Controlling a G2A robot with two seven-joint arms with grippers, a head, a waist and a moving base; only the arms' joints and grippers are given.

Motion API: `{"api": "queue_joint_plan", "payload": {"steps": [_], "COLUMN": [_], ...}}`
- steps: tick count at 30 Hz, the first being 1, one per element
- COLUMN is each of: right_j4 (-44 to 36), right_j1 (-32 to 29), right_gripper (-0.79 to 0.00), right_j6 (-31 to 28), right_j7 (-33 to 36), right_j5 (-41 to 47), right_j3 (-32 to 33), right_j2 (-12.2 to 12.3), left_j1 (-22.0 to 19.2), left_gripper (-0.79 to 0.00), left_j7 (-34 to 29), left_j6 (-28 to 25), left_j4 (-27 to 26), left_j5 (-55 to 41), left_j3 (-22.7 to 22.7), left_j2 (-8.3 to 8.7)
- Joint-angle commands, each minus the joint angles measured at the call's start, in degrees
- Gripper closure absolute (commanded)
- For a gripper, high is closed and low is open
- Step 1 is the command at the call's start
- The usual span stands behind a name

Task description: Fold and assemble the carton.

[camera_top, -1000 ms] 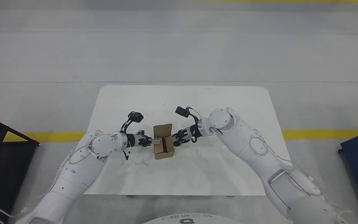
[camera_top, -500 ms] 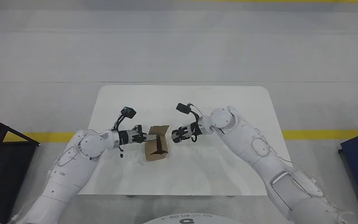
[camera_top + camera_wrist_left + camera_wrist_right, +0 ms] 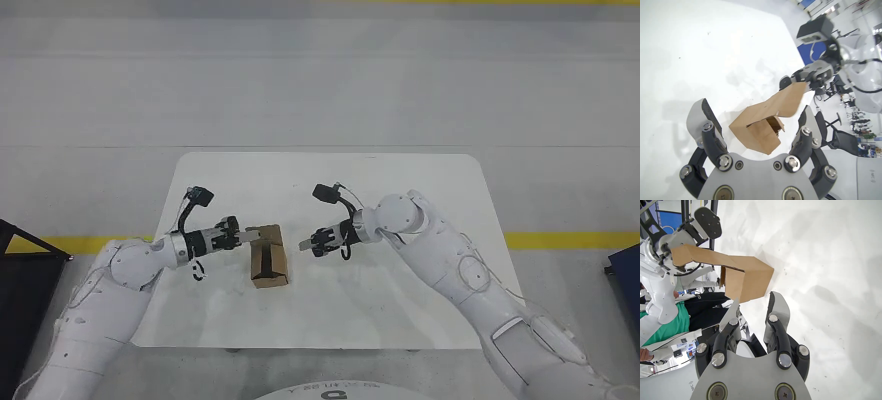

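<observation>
Robotics lab: yellow floor line (image 3: pixel 570 240), office chairs (image 3: pixel 845 139)

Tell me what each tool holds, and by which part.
Nothing is held. The left tool and right tool are both open; the carton sits between them, ungripped.

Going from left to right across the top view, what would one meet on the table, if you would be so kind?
left gripper, jaws open → carton → right gripper, jaws open
</observation>
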Motion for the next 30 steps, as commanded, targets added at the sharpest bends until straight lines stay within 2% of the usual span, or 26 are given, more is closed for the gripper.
{"api": "queue_joint_plan", "payload": {"steps": [1, 4, 6, 8, 12, 19, 22, 24, 30], "right_j4": [-0.1, -0.3, -0.6, -1.1, -2.2, -3.6, -3.3, -2.9, -2.6], "right_j1": [-0.1, -0.3, -0.6, -1.0, -1.7, -3.5, -4.0, -4.1, -3.9], "right_gripper": [-0.336, -0.332, -0.329, -0.323, -0.320, -0.308, -0.299, -0.289, -0.296], "right_j6": [-0.3, -0.9, -1.1, -1.1, -1.0, -1.2, -1.5, -1.7, -2.7], "right_j7": [0.0, -0.2, -0.3, -0.4, -1.0, -2.0, -2.1, -2.0, -1.3], "right_j5": [0.3, 0.6, 0.7, 0.6, 0.3, 0.4, 1.0, 1.5, 1.9], "right_j3": [-0.1, 0.2, 0.4, 0.6, 0.8, 1.9, 2.5, 2.7, 2.2], "right_j2": [0.0, 0.1, 0.3, 0.4, 0.6, 1.2, 1.5, 1.5, 1.6], "left_j1": [0.9, 1.4, 0.9, 0.0, -2.8, -9.0, -10.4, -10.9, -10.7], "left_gripper": [-0.785, -0.785, -0.785, -0.785, -0.785, -0.785, -0.785, -0.785, -0.785], "left_j7": [-2.0, -3.8, -1.8, 0.0, -1.4, -4.2, -6.0, -8.2, -8.3], "left_j6": [-2.6, -3.0, -0.3, 3.9, 11.1, 19.4, 18.7, 15.9, 11.2], "left_j4": [0.2, 1.0, 2.0, 1.6, -0.1, 4.1, 4.9, 5.0, 5.7], "left_j5": [-7.9, -13.3, -12.4, -9.3, -1.9, 3.9, 4.5, 5.2, 6.5], "left_j3": [-3.0, -7.4, -9.4, -8.9, -2.7, 8.4, 10.8, 11.6, 11.0], "left_j2": [0.55, 1.39, 1.69, 1.64, 0.96, -1.08, -1.53, -1.51, -1.06]}}
